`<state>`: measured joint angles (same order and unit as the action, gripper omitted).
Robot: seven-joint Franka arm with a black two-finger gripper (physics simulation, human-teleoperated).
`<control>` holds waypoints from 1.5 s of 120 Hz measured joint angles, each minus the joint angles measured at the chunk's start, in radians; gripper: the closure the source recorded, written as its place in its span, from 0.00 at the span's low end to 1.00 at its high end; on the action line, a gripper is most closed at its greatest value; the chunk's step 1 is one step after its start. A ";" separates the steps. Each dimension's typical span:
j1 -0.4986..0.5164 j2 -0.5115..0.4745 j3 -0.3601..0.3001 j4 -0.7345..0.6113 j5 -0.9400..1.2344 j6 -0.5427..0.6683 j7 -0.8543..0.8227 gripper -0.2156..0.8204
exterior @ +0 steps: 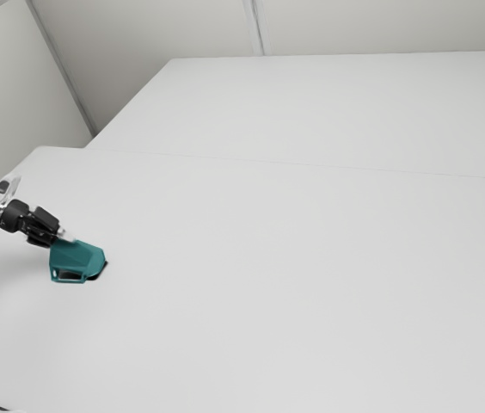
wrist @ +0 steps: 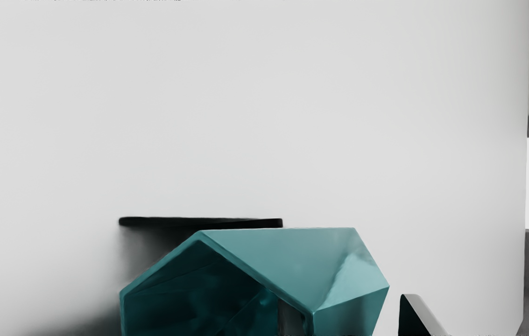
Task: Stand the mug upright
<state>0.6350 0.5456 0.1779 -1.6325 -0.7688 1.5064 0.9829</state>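
Status from where I'm standing: mug (exterior: 77,255) is not upright. It's tipped over on its side at the bench (exterior: 311,284), toward the far corner at the exterior view's left, well in from the near edge. Handle (exterior: 68,281) sits low, on the side facing the exterior camera. Mouth (wrist: 189,294) opens toward the claw (exterior: 67,236), so the wrist view looks partway into the dark inside.

Claw is spread, not pinching anything. One finger (wrist: 290,317) shows within the mouth, the other finger (wrist: 420,319) stands outside the wall with a visible gap. So the wall is between them but not gripped. Can't tell if the inner one touches the mug. A dark patch lies by the mug, looks like shadow; can't say from it whether the mug rests flat or is slightly propped.

Progress, my read: claw is placed around the wall, which is a workable spot for a grip. The righting itself is what's left: a firm pinch on the wall, a turn of the mug until its base faces down, a gentle set-down, then release. Risks: slanted faces could slip out of the pinch, and the low handle might catch on the bench during the turn
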 joint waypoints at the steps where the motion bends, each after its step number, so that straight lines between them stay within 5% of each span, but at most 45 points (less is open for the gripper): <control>1: 0.000 0.000 0.000 0.000 -0.001 -0.001 0.001 0.70; 30: -0.001 -0.010 0.000 -0.001 -0.026 -0.063 0.032 0.90; 60: -0.003 -0.036 0.000 -0.010 -0.035 -0.104 0.052 0.95; 88: -0.106 -0.208 0.004 -0.072 0.022 -0.097 0.037 0.96; 120: -0.382 -0.394 -0.001 -0.180 0.333 0.192 -0.086 0.97; 138: -0.440 -0.454 -0.078 -0.272 0.550 0.393 -0.207 0.97; 180: -0.488 -0.503 -0.110 -0.485 0.679 0.713 -0.442 0.97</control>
<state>0.1471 0.0430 0.0677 -2.1174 -0.0899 2.2195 0.5413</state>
